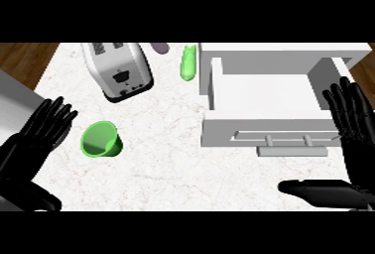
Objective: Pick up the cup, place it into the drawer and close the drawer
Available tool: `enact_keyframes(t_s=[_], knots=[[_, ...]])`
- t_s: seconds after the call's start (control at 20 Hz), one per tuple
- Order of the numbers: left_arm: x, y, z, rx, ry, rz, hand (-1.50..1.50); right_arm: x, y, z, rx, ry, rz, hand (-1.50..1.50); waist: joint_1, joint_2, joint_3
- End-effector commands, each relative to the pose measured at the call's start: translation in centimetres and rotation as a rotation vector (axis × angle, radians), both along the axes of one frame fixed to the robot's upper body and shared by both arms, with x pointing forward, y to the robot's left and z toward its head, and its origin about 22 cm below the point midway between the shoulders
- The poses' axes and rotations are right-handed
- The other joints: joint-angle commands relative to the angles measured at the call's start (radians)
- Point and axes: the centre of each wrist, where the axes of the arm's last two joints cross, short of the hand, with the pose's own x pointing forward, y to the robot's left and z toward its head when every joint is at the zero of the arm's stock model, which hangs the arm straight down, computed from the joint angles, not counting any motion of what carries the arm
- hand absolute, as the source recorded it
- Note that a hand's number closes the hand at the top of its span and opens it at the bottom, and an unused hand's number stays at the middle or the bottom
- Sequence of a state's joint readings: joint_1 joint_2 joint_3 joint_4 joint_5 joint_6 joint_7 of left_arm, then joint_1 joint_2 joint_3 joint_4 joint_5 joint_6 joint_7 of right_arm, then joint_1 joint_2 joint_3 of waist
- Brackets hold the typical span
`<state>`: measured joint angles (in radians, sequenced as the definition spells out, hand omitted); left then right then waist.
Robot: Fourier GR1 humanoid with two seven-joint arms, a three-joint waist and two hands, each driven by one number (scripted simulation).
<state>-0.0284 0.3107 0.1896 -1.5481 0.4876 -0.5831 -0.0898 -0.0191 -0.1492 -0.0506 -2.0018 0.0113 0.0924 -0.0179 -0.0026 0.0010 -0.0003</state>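
Pick-up not begun: both hands, left hand (40, 130) and right hand (353, 119), are spread and empty; next, one must close around the cup (100, 140) at centre left for transfer to the open drawer (264, 94).

A single head view looks steeply down onto the white marble counter (183, 168), close enough that the counter fills most of the picture and brown floor shows only past its far left and far right corners. The camera faces away from the robot's body, so the counter's near edge lies along the bottom.

1 cup (99, 140), 1 toaster (118, 71), 1 drawer (267, 136)
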Motion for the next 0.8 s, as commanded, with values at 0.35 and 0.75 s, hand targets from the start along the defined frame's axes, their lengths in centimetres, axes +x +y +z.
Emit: enact_keyframes(t_s=[0.35, 0.75], knots=[[2.5, 2.5, -6.8, 0.126, 0.075, 0.119, -1.50, 1.1, 1.0, -0.3, -0.005, 0.000, 0.006, -1.50, -0.004, 0.001, 0.000], [2.3, 3.9, -12.5, 0.156, 0.124, 0.165, -1.50, 1.2, 0.1, 0.3, 0.000, -0.002, 0.020, -1.50, -0.009, 0.002, -0.001]])
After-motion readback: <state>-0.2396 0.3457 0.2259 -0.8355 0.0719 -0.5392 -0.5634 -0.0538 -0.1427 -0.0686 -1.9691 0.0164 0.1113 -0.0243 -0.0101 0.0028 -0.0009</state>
